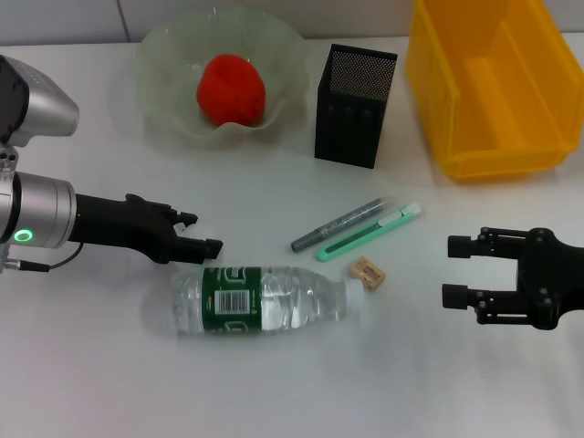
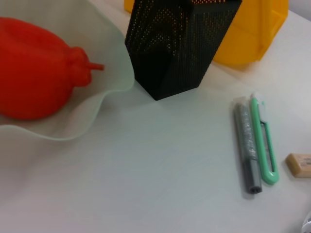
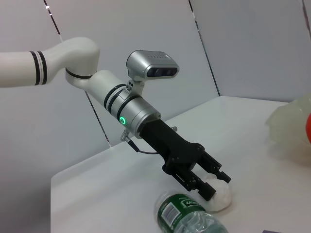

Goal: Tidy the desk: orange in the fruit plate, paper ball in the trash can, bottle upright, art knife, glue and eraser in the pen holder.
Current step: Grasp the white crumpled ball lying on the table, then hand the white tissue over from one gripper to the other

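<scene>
Looking down from the head view, the left gripper (image 1: 203, 233) sits low toward the desk's left edge, its jaws still wide open, just behind the lying water bottle (image 1: 265, 299). The right gripper (image 1: 464, 270) hangs spread wide and empty near the right edge. The orange (image 1: 232, 88) lies in the fruit plate (image 1: 160, 55) at the far edge, with the yellow bin (image 1: 493, 82) in the far right corner.

The left wrist view shows none of its own fingers. It shows the mesh pen holder (image 2: 180, 43), glue (image 2: 248, 145), art knife (image 2: 265, 145) and eraser (image 2: 301, 165).

Only the right wrist view reveals the paper ball (image 3: 221, 198), white on the white desk and lying at the left gripper's tips. It is probably very light and crushable, so a light squeeze across its middle should do. It could slip out if held loosely.
</scene>
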